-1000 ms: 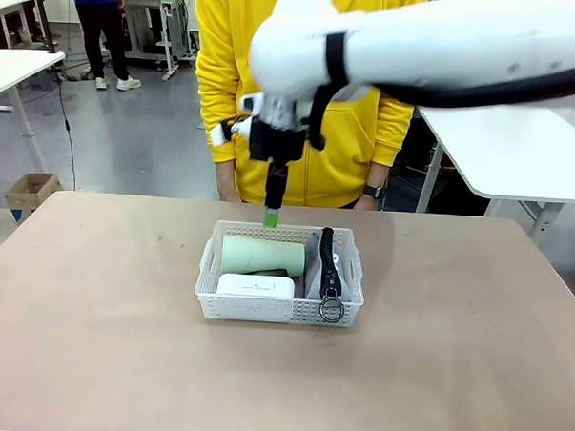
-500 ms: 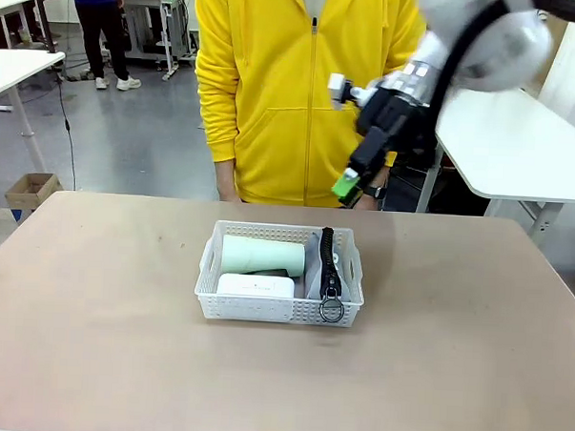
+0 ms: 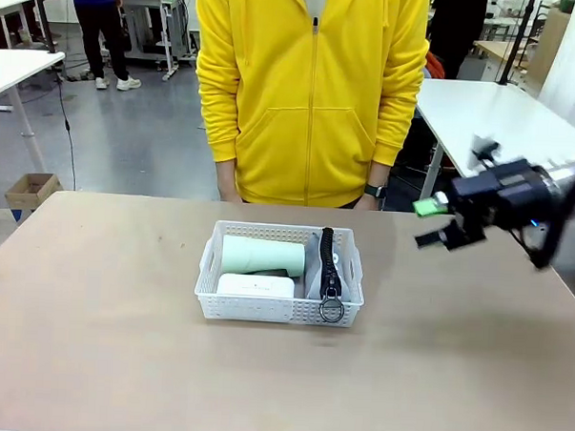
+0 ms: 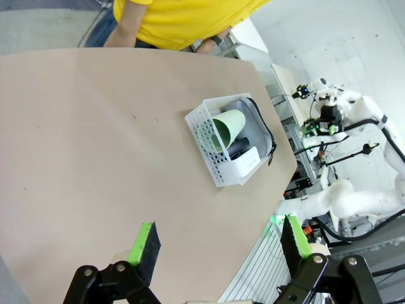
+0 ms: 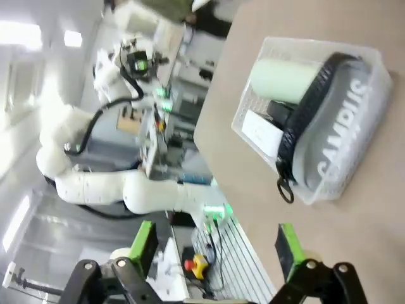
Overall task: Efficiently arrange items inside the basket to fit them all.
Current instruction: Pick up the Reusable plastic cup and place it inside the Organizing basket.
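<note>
The white lattice basket (image 3: 205, 271) stands mid-table with all the items in it. A pale green cup (image 3: 262, 255) lies on its side at the back left. In front of it sits a flat white box (image 3: 256, 286). The grey "CAMPUS" pouch (image 5: 342, 142) with its black zipper (image 3: 326, 265) fills the right side. A small dark object (image 5: 277, 109) is wedged between cup and box. My right gripper (image 3: 425, 223) hangs open and empty above the table's right part, well clear of the basket. My left gripper (image 4: 220, 244) is open, high above the table, with the basket (image 4: 209, 136) far ahead of it.
A person in a yellow hoodie (image 3: 312, 92) stands at the far edge right behind the basket, arms down. White tables stand at the back right (image 3: 502, 120) and back left (image 3: 12, 65). Bare tabletop (image 3: 91, 341) surrounds the basket.
My right arm has swung from just above the basket's back edge up and away to the table's right side, its gripper open throughout. The basket and its contents have not moved.
</note>
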`<state>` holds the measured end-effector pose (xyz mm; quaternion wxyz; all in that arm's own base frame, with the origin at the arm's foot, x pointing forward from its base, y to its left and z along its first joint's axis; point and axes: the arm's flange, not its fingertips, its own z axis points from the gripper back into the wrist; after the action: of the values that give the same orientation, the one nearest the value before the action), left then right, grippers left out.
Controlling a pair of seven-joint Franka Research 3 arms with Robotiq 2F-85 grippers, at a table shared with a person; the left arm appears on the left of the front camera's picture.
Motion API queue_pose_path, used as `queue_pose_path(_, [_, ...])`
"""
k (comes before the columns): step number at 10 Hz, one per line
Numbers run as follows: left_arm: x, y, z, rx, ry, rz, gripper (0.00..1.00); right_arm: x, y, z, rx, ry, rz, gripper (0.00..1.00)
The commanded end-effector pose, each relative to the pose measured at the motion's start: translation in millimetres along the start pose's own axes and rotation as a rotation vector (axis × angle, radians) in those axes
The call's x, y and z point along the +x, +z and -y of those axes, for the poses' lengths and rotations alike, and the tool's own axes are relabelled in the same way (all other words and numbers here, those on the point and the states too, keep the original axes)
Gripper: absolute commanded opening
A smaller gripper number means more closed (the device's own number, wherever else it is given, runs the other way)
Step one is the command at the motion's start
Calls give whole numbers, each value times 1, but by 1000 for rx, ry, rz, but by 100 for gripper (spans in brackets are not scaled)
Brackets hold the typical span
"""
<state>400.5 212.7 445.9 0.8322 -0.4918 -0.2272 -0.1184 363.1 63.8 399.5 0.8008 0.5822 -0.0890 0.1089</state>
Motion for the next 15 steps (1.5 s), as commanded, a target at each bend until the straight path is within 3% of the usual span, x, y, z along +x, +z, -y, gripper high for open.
queue_pose_path(1, [-1, 1, 3, -2, -1, -11, 100, -52, -4, 12, 44, 14, 144, 100])
queue_pose_path(6, [-1, 1, 3, -2, -1, -11, 100, -154, -24, 88, 136, -75, 336, 100])
queue_pose_path(7, [-1, 1, 3, -2, -1, -11, 100, -160, -30, 98, 91, -117, 314, 100])
queue_pose_path(8, [-1, 1, 3, -2, -1, -11, 100, -12, 5, 106, 96, -74, 250, 100])
queue_pose_path(15, [-1, 1, 3, -2, -1, -11, 100, -12, 5, 106, 96, -74, 250, 100])
